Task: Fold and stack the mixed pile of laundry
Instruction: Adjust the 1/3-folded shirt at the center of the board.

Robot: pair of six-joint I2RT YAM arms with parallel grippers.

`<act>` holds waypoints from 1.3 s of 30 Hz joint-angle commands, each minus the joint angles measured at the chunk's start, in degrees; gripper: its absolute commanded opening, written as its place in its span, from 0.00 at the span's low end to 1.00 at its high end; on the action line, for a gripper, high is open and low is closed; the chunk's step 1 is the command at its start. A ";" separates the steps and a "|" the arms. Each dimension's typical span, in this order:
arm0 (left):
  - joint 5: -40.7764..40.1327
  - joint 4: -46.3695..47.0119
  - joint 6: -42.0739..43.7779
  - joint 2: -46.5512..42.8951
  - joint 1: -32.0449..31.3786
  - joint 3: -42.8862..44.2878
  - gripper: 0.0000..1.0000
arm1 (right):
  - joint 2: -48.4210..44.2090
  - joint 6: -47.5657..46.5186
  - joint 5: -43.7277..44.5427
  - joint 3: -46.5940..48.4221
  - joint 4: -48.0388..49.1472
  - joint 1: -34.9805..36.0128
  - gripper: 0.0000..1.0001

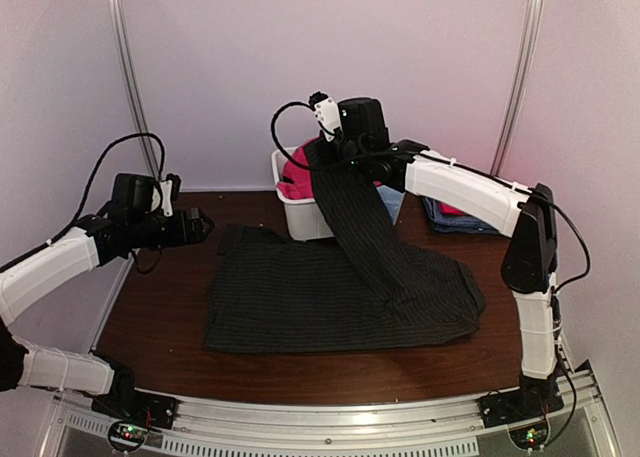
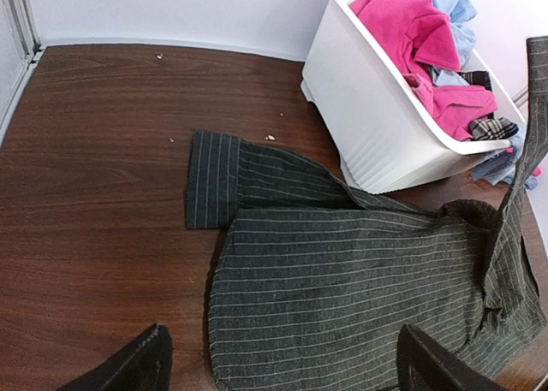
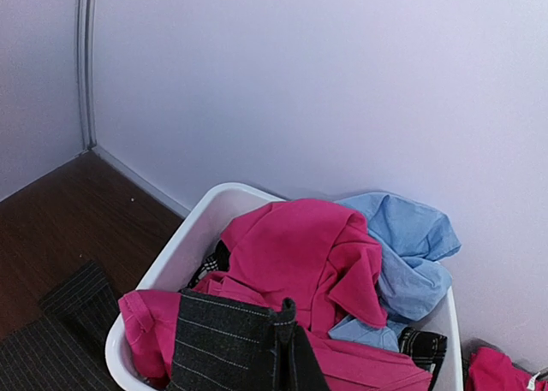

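Right end effector (image 1: 333, 147), its arm stretched high over the white plastic tub (image 1: 300, 222), clenches a raised strip of the black pinstriped cloth garment (image 1: 300, 302), spread left-to-right on the brown worktop (image 1: 160, 307); left end effector (image 1: 203, 224) hovers released.

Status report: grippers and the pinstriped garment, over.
Left gripper open, clear of cloth. Right gripper shut on pinstriped garment, one end lifted above white tub. Pink cloth, light blue cloth in tub.
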 commanded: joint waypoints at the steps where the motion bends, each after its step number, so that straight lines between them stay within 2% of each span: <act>1: 4.08 -1.00 3.22 1.37 0.62 1.54 0.89 | -2.98 -3.22 3.22 5.72 0.81 0.32 0.00; 4: 5.30 -4.68 4.81 3.37 0.62 -0.02 0.86 | -4.81 -3.21 3.53 4.03 0.34 0.27 0.00; 7: 7.59 -4.54 3.91 2.98 0.62 -4.47 0.82 | -7.56 -2.70 3.04 -1.16 2.57 0.32 0.00; 10: 6.81 -4.83 2.23 1.98 0.62 -7.41 0.82 | -7.46 -0.86 4.78 -1.25 0.71 0.26 0.00; 16: 9.18 -4.19 1.77 3.17 0.40 -10.21 0.78 | -9.28 2.87 0.22 -6.92 1.71 0.61 0.00; 25: 9.99 -1.51 1.22 7.70 -3.26 -12.79 0.62 | -10.61 2.24 1.21 -8.35 1.69 0.50 0.00; 33: 8.83 -0.44 2.34 9.49 -6.33 -13.16 0.60 | -11.52 1.69 1.66 -7.12 1.19 0.45 0.00; 39: 9.65 0.57 2.87 10.05 -8.48 -13.92 0.53 | -12.16 1.26 1.86 -6.59 0.96 0.51 0.00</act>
